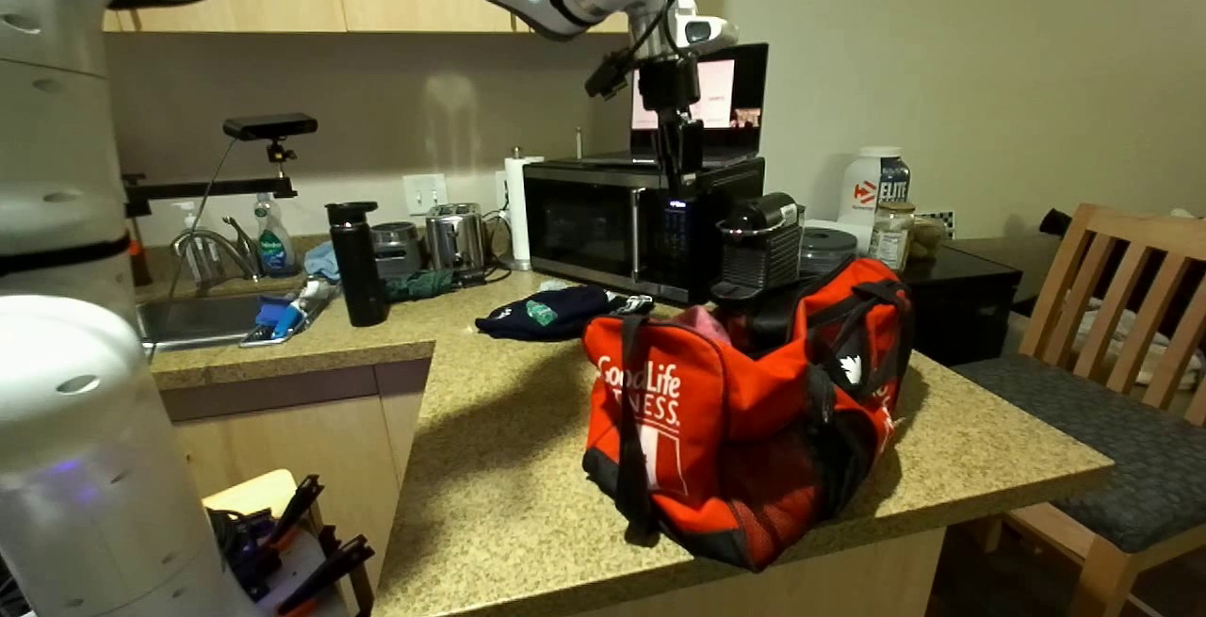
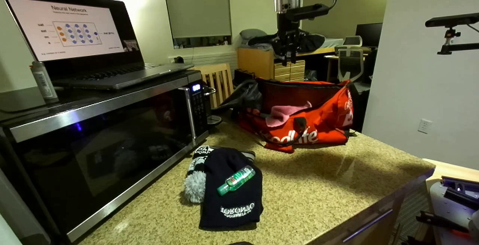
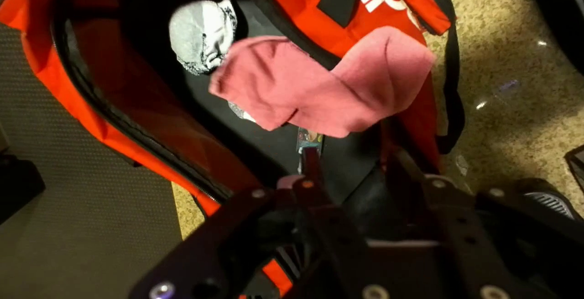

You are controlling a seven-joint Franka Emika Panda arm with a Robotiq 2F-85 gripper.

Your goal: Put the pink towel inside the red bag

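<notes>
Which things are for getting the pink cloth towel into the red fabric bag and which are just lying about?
For the job:
red fabric duffel bag
pink cloth towel, draped over the bag's edge
black two-finger gripper, open above the bag

Just lying about:
navy knit hat with white lettering
translucent green bottle on that hat
tall black cylindrical tumbler

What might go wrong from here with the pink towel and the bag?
Part of the pink towel hangs outside the red GoodLife bag, so it may slide down onto the counter. The open gripper is above the bag; if it descends, it might catch the bag or push the towel outward.
</notes>
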